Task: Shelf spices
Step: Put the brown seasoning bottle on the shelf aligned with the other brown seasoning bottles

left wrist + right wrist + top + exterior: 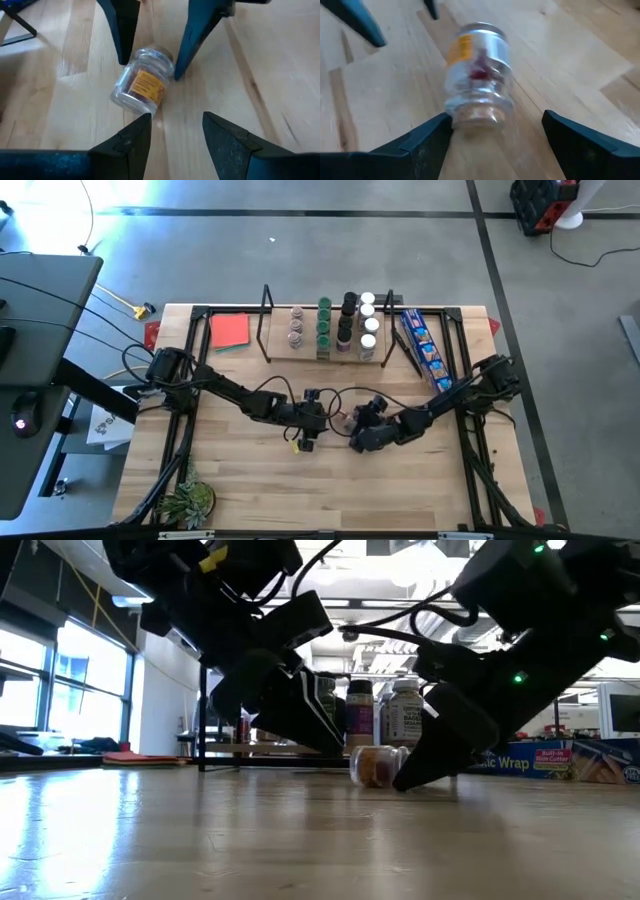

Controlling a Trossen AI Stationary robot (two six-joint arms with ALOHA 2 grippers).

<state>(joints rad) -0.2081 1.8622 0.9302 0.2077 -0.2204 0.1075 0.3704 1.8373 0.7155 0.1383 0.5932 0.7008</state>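
Note:
A small clear spice jar (142, 85) with an orange label and a cork-coloured end lies on its side on the table's middle (341, 418). My left gripper (175, 117) is open and stands just short of the jar, toward the table's left. My right gripper (496, 116) is open and comes from the right, its fingers on either side of the jar's cork end (475, 115). The light-wood shelf (325, 358) stands at the far edge and holds several upright jars (345, 320). My right gripper has one finger (432, 137) close against the jar's cork end (462, 117), and the other finger stands well clear. I cannot tell whether that finger touches the jar. The jar lies flat on the table.
A red card (230, 330) lies left of the shelf and a long blue box of plastic wrap right of it. A small plant (190, 502) sits at the near left corner. Bare wood shows toward the near edge (330, 490).

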